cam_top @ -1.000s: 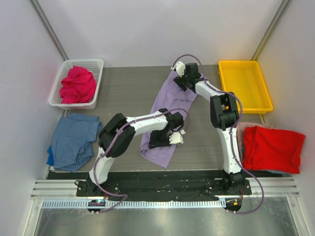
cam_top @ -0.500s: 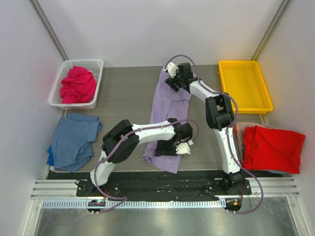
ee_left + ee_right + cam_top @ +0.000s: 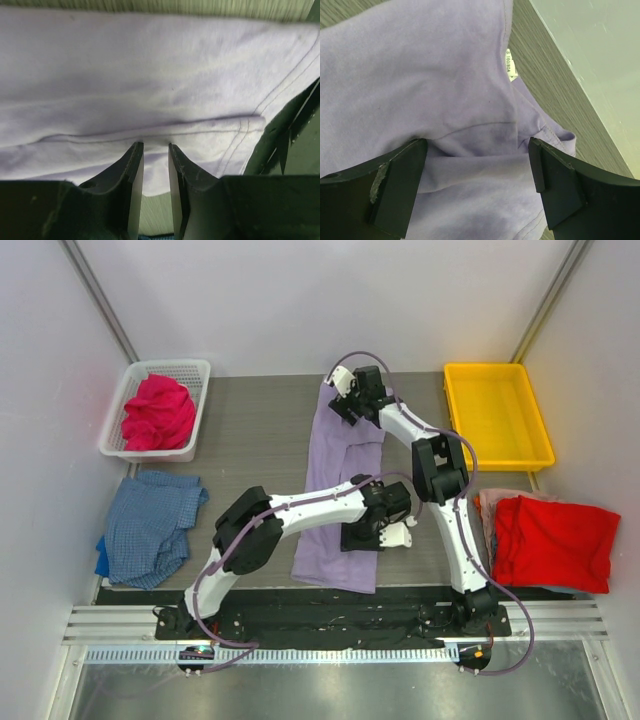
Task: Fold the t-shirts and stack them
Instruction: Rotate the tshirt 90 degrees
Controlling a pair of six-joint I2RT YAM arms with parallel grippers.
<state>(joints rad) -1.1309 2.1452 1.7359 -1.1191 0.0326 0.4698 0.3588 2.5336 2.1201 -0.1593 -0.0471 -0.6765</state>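
A lavender t-shirt (image 3: 335,455) (image 3: 150,75) (image 3: 420,65) lies as a long folded strip down the middle of the table. My left gripper (image 3: 372,538) (image 3: 155,145) is part open over its near right edge, jaws narrowly apart with cloth lying flat under the tips. At the far collar end, my right gripper (image 3: 346,407) (image 3: 477,145) stands wide open, its fingers straddling the cloth without gripping it. A red t-shirt (image 3: 555,540) lies folded at the right. The magenta-pink t-shirt (image 3: 158,412) is bunched in the basket. The blue checked t-shirt (image 3: 150,525) lies crumpled at the left.
The white mesh basket (image 3: 195,368) stands at the back left, and the yellow tray (image 3: 495,370) at the back right holds nothing. A pale pink cloth edge (image 3: 486,508) shows under the red shirt. The arm bases sit along the near edge.
My left gripper has moved right and nearer, pulling the shirt's near end with it. The right gripper has shifted left over the far end, and the strip now lies straighter.
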